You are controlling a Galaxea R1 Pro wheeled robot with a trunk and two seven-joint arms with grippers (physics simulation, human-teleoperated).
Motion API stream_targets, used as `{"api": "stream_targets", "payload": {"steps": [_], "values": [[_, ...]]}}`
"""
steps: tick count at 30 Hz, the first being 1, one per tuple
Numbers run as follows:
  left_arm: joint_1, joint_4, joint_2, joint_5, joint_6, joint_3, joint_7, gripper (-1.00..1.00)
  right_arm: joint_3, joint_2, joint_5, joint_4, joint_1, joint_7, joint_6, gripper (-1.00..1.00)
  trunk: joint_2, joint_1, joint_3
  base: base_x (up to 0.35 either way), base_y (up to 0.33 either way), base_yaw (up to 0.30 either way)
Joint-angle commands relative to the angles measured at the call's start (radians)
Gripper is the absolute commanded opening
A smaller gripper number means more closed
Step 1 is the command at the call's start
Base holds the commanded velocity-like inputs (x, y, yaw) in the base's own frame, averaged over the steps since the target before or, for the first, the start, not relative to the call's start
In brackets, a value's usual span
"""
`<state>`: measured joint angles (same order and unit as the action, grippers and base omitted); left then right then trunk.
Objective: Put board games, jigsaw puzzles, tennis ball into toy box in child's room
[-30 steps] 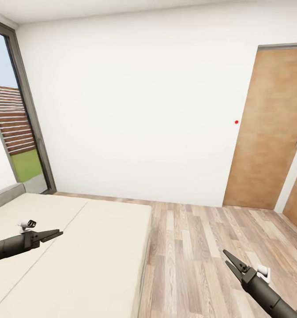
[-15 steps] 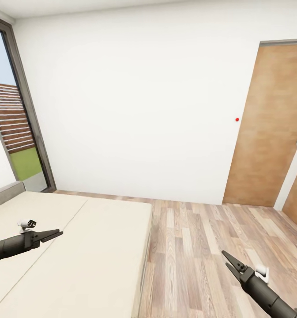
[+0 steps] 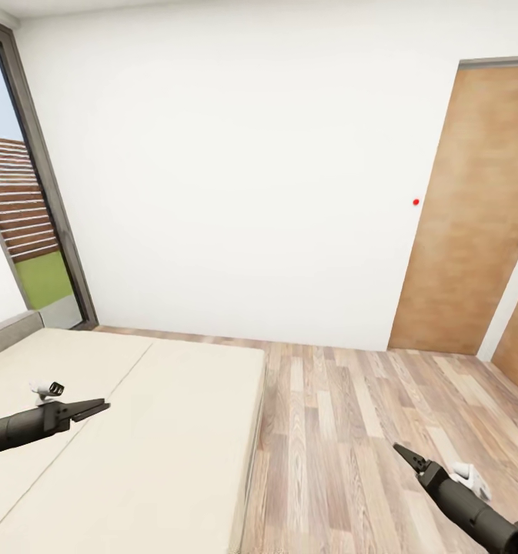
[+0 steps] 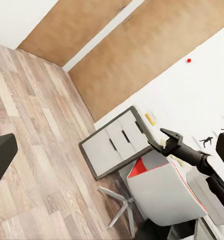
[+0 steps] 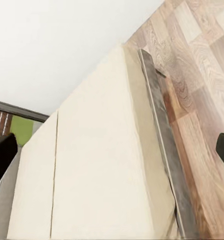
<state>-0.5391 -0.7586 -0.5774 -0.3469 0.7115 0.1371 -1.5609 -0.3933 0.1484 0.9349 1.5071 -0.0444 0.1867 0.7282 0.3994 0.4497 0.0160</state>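
Lower left of the head view: plain beige bed (image 3: pixel 158 431) on grey frame, left gripper (image 3: pixel 97 405) over it and right gripper (image 3: pixel 401 450) over floor (image 3: pixel 343 431), both open.

White wall (image 3: pixel 235 169) ahead, small red dot (image 3: pixel 416 202) near right. 2 wooden doors (image 3: pixel 474 215) at right. Wood-plank floor (image 3: pixel 343 431) in mixed light and brown tones. Tall dark-framed window (image 3: pixel 28 192) at left; slatted fence and grass outside. Left wrist view: grey drawer cabinet (image 4: pixel 116 142), white-shelled chair (image 4: pixel 164 195) with red edge.
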Motion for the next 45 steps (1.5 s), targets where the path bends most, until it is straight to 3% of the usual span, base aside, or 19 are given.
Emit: {"api": "stream_targets", "payload": {"steps": [1,9,15,23,33,45], "values": [[-0.003,0.000,0.005,0.000,0.011,-0.001,0.026,1.00,-0.001,0.000,-0.002,0.019,0.000,-0.035,0.027,1.00,0.001,0.000,-0.002,0.000,0.000,0.000],[-0.044,-0.034,0.044,-0.001,0.015,-0.004,0.197,1.00,0.015,0.001,-0.008,0.072,0.000,-0.117,0.093,1.00,0.001,0.000,-0.015,0.000,0.000,0.000],[-0.053,-0.059,0.078,0.014,0.015,-0.014,0.256,1.00,0.021,0.001,-0.068,0.078,0.000,-0.147,0.098,1.00,0.001,0.000,-0.025,0.000,0.000,0.000],[-0.054,-0.061,0.084,0.046,0.010,-0.028,0.264,1.00,0.018,-0.001,-0.085,0.078,0.000,-0.150,0.093,1.00,0.001,0.000,-0.038,0.000,0.000,0.000],[-0.054,-0.061,0.076,0.050,0.007,-0.024,0.259,1.00,0.013,-0.014,-0.080,0.077,-0.001,-0.141,0.091,1.00,0.001,0.000,-0.045,0.000,0.008,-0.019],[-0.054,-0.061,0.074,0.049,0.006,-0.021,0.259,1.00,0.014,-0.013,-0.078,0.067,-0.002,-0.141,0.079,1.00,0.001,0.000,-0.055,0.000,0.160,-0.198]]}}
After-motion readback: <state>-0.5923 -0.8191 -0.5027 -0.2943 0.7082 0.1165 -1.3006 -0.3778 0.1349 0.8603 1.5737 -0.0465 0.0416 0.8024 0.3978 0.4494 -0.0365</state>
